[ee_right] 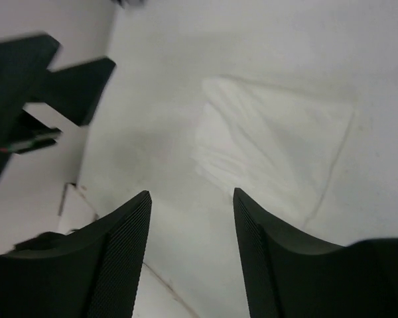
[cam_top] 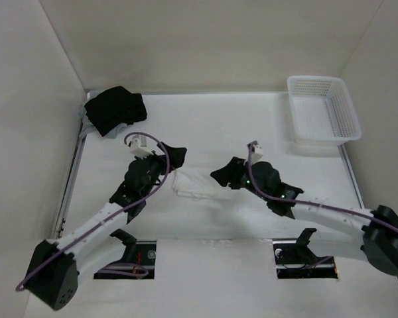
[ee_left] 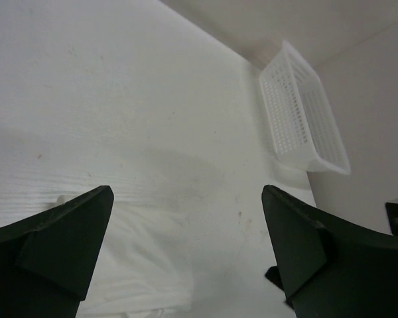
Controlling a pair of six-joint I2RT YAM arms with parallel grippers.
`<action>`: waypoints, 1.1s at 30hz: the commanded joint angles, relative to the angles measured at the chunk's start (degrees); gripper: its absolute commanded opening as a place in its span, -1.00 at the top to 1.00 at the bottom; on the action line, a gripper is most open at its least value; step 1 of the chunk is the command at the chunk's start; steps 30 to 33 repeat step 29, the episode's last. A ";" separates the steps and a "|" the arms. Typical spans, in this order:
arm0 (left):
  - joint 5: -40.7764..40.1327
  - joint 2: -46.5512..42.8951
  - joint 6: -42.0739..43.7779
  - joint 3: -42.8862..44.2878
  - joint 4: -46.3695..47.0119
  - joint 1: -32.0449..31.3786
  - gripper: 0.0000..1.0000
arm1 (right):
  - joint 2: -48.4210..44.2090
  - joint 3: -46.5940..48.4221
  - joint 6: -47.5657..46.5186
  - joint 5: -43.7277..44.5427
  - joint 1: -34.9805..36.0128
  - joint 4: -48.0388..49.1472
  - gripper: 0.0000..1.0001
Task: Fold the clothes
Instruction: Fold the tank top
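The clothes [cam_top: 191,183] are one white garment folded into a small wrinkled rectangle, lying on the white table between the two arms. My left gripper [cam_top: 175,157] hovers at its upper left, jaws wide apart and empty. In the left wrist view the gripper [ee_left: 187,192] stands over the table with the garment [ee_left: 132,265] below between its fingers. My right gripper [cam_top: 221,175] is just right of the garment. In the right wrist view that gripper [ee_right: 192,195] is open with nothing in it, and the garment [ee_right: 268,149] lies ahead of the fingertips.
A black cloth bundle [cam_top: 115,110] lies at the back left corner of the table. A white mesh basket [cam_top: 322,108] stands at the back right, also seen in the left wrist view as the basket [ee_left: 298,119]. Walls close in on three sides.
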 commanded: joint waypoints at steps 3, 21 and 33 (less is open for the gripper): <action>-10.61 -12.42 5.27 0.72 -23.16 1.15 -1.00 | -16.03 -4.73 -5.31 7.85 -0.27 -4.20 -0.32; -10.36 -17.27 -0.88 -2.35 -37.70 8.10 -1.00 | -32.94 -20.74 -4.43 18.49 -16.80 -7.11 -1.00; -10.80 -14.28 -0.26 -2.00 -36.29 7.48 -1.00 | -30.47 -21.09 -4.43 18.76 -16.19 -5.79 -1.00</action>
